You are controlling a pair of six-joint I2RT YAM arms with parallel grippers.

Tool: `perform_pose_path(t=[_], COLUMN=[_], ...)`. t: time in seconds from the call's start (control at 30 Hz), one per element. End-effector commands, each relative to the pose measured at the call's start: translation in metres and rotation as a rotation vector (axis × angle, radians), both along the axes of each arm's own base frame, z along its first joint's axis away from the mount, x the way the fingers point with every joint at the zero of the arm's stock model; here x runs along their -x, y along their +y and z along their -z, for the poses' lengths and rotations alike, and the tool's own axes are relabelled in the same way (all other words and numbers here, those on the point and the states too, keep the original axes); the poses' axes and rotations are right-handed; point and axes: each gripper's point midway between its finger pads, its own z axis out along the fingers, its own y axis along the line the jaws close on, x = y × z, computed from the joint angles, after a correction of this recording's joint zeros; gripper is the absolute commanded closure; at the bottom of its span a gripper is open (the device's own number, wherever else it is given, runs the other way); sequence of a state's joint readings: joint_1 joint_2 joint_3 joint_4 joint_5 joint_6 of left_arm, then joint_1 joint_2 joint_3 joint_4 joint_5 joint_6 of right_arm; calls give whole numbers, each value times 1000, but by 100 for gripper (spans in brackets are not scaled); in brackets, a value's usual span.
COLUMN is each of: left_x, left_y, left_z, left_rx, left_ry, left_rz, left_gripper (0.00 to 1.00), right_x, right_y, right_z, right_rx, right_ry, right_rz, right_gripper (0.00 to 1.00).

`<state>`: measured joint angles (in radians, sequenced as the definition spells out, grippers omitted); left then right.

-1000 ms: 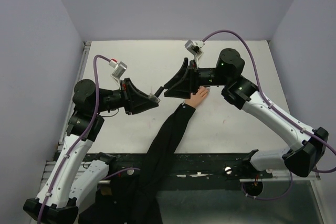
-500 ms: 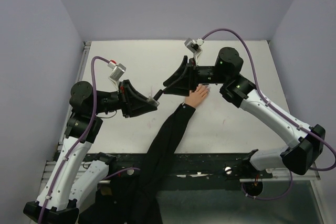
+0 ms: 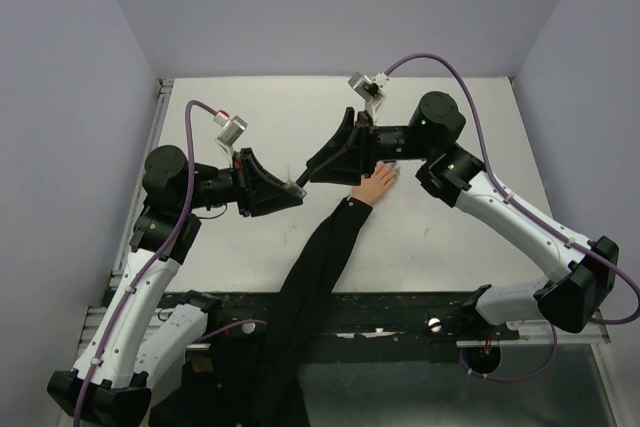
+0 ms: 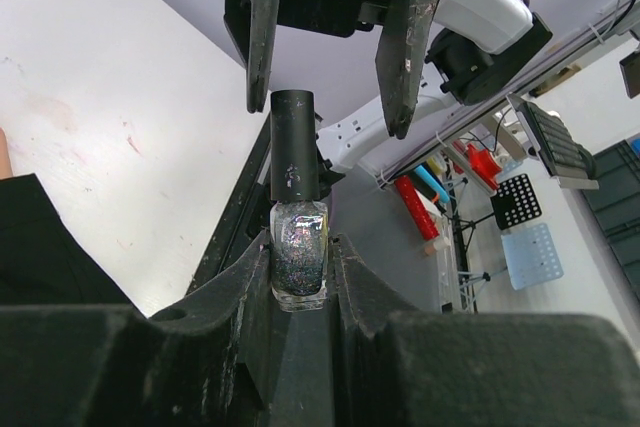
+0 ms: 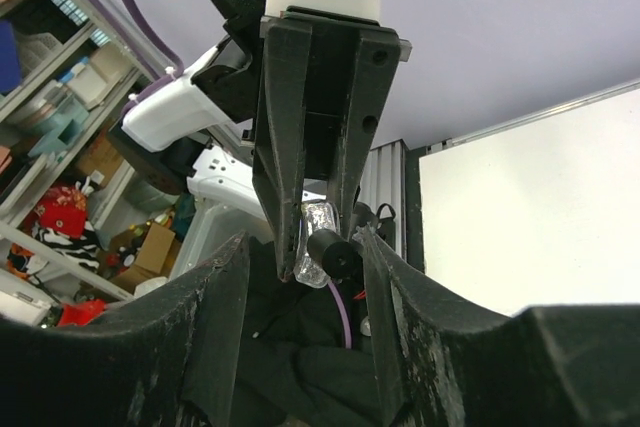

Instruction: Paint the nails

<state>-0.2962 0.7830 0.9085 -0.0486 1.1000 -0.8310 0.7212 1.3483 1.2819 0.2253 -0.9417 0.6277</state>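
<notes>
My left gripper [image 4: 300,247] is shut on a small glitter polish bottle [image 4: 298,257] and holds it up above the table, its black cap [image 4: 293,147] pointing at the right gripper. My right gripper [image 5: 303,239] is open, with one jaw on each side of the cap [image 5: 335,252] and a gap on one side. From above the two grippers meet, left [image 3: 293,189] and right [image 3: 312,169], just left of the pale fake hand [image 3: 378,184]. The hand lies flat with a long black sleeve [image 3: 320,267]. Its nails [image 3: 393,169] lie at the edge of the right arm and are too small to make out.
The white table [image 3: 450,237] has faint pink smears near the hand. The sleeve runs down over the black front rail [image 3: 400,307]. Lilac walls [image 3: 60,97] close in the left, back and right. The sleeve also shows in the left wrist view [image 4: 40,237].
Both arms shifted slightly. The right gripper's tips moved a little left toward the bottle cap. The left gripper still holds the bottle in about the same place.
</notes>
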Motion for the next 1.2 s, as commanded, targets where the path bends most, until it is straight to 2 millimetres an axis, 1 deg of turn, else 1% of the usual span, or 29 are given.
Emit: perform_pose_path(t=[0.0, 0.13, 0.23, 0.4, 0.47, 0.53, 0.57, 0.6, 0.7, 0.77, 0.83, 0.93, 0.97, 1.1, 1.17], left_x=[1, 0, -1, -2, -2, -3, -3, -4, -8, -17, -23, -33, -35, -50, -57], left_y=[1, 0, 0, 0, 1, 1, 1, 1, 4, 8, 13, 22, 25, 37, 42], left_z=[-6, -6, -6, -5, -6, -7, -6, -6, -1, 5, 6, 7, 8, 19, 24], left_rx=[9, 10, 10, 8, 9, 9, 6, 2, -36, -84, -125, -179, -202, -325, -389], left_ry=[-11, -12, -12, -12, -18, -24, -26, -33, -48, -70, -108, -159, -175, -241, -278], left_rz=[-3, -7, -12, -15, -17, -22, -23, -29, -70, -129, -189, -276, -300, -403, -453], left_gripper=[100, 100, 100, 100, 100, 100, 100, 100, 100, 100, 100, 100, 100, 100, 100], right_x=[7, 11, 12, 13, 13, 12, 12, 10, 3, -4, -9, -23, -26, -37, -43], right_y=[2, 8, 10, 12, 13, 14, 15, 15, 18, 22, 24, 30, 33, 43, 49], right_z=[-7, -1, 1, 4, 5, 7, 7, 8, 12, 14, 22, 34, 34, 47, 56], right_rx=[-2, 14, 19, 29, 33, 41, 45, 50, 82, 107, 152, 211, 222, 274, 302], right_ry=[-45, -38, -37, -32, -31, -23, -17, -14, 24, 53, 109, 192, 210, 318, 374], right_rz=[-19, -35, -37, -43, -48, -48, -45, -38, -1, 26, 55, 114, 127, 171, 193], right_gripper=[46, 49, 53, 66, 74, 91, 97, 99, 99, 99, 99, 99, 99, 99, 99])
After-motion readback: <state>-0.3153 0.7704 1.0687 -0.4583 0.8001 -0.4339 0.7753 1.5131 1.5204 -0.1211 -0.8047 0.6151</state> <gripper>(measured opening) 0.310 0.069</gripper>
